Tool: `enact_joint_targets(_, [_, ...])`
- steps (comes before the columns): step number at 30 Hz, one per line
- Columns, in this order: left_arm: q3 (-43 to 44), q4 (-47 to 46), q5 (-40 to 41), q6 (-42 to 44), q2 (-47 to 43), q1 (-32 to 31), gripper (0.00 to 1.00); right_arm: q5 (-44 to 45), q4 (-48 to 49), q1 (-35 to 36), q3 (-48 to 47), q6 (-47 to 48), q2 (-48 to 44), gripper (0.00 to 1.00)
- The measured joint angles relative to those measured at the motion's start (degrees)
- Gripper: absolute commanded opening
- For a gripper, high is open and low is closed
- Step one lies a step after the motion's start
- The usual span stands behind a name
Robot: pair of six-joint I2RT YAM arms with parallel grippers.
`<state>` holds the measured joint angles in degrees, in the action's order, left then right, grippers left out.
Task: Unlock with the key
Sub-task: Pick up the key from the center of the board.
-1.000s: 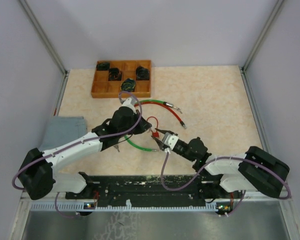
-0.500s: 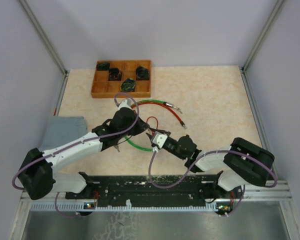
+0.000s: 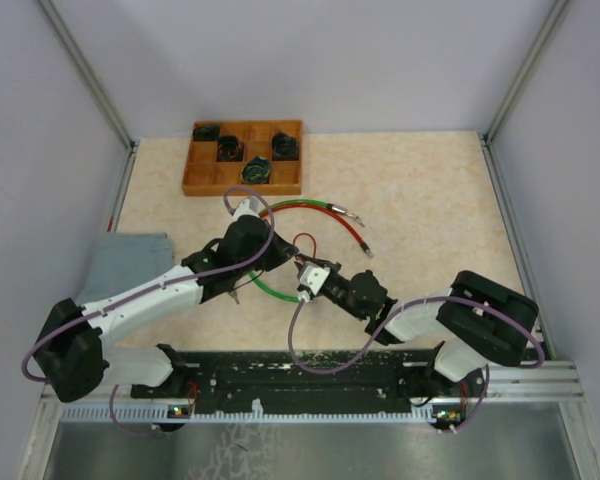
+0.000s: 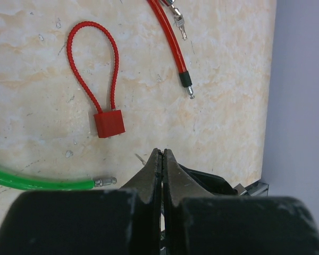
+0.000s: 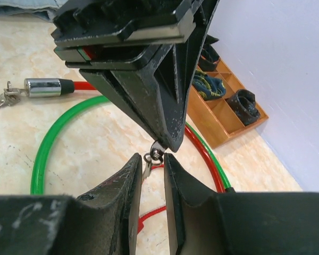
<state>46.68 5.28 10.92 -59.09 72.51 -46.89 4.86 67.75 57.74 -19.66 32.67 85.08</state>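
A small metal key (image 5: pixel 158 149) sticks out of the tips of my left gripper (image 5: pixel 169 142), which is shut on it. A ring and a second small key (image 5: pixel 147 169) dangle from it. My right gripper (image 5: pixel 153 159) is right below, its two fingers on either side of the dangling key with a narrow gap left. The red padlock (image 4: pixel 109 125) with its red cable loop (image 4: pixel 93 58) lies on the table just beyond my left gripper (image 4: pixel 161 153). From above, both grippers meet near the table's middle (image 3: pixel 298 268).
A green cable (image 3: pixel 275 291) and a red cable (image 3: pixel 325 207) curl on the table around the grippers. A wooden tray (image 3: pixel 220 190) holding dark items stands at the back left. A grey cloth (image 3: pixel 128 262) lies at the left edge.
My right arm has moved left up to my left gripper, and its jaws have narrowed around the dangling key. The left arm has barely moved.
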Motion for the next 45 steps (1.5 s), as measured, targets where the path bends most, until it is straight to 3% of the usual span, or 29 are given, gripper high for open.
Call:
enact_joint_targets(15, [-0.7, -0.6, 0.1, -2.2, -0.2, -0.3, 0.00, 1.1, 3.0, 0.4, 0.0, -0.3, 1.7, 0.18])
enact_joint_targets(23, [-0.7, -0.5, 1.7, -2.6, -0.2, -0.5, 0.00, 1.6, 3.4, 0.8, 0.0, -1.4, 1.8, 0.27])
enact_joint_targets(45, [-1.5, -0.5, 2.6, -3.2, -0.6, -1.0, 0.00, 2.7, 3.0, 1.0, -0.2, -3.8, 1.6, 0.18])
